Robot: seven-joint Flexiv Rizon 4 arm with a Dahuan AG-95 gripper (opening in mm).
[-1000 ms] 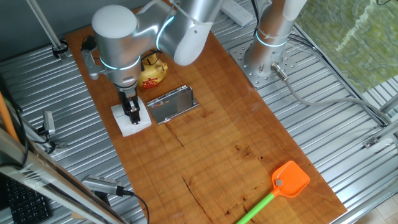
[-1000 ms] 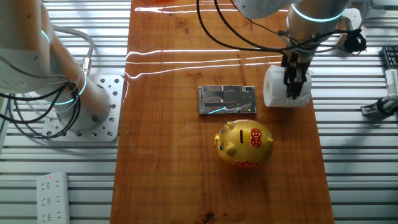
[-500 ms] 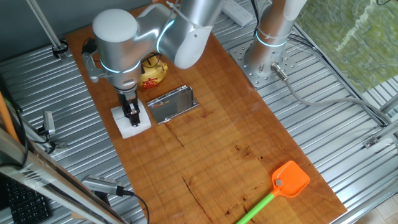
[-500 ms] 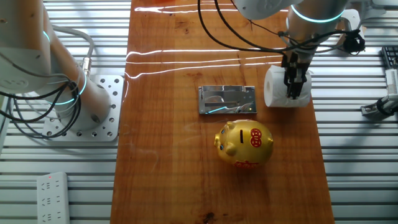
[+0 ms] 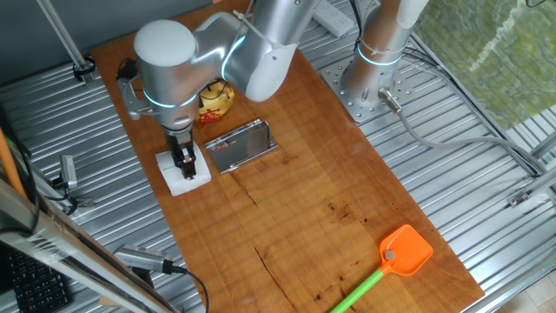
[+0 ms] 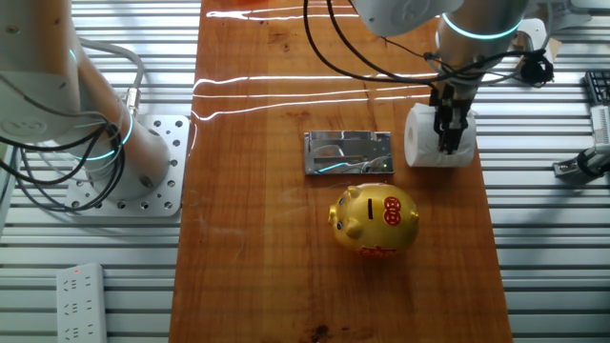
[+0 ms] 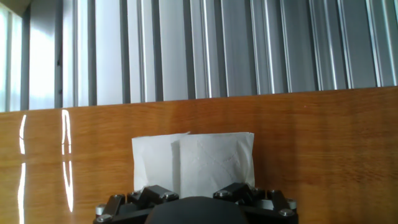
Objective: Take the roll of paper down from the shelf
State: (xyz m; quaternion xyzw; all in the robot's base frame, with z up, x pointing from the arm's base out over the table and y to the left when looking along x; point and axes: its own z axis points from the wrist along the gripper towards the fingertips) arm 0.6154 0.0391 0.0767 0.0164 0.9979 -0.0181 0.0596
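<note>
The white roll of paper (image 5: 176,176) rests on the wooden table, just beside the left end of the silver shelf (image 5: 244,144), whose top is bare. My gripper (image 5: 184,162) points straight down onto the roll, and its narrow fingers look closed on it. In the other fixed view the roll (image 6: 423,143) lies right of the shelf (image 6: 348,152) with the gripper (image 6: 446,141) on it. In the hand view the roll (image 7: 208,160) fills the space just ahead of the gripper's housing, near the table's edge; the fingertips are hidden.
A gold and red piggy bank (image 5: 214,100) stands behind the shelf, close to my arm; it also shows in the other fixed view (image 6: 375,219). An orange toy shovel (image 5: 405,250) lies at the table's near right. The arm's base (image 5: 369,83) is bolted beside the table.
The arm's upper body has shifted slightly to the right. The gripper and the roll stay almost in place on the table beside the shelf.
</note>
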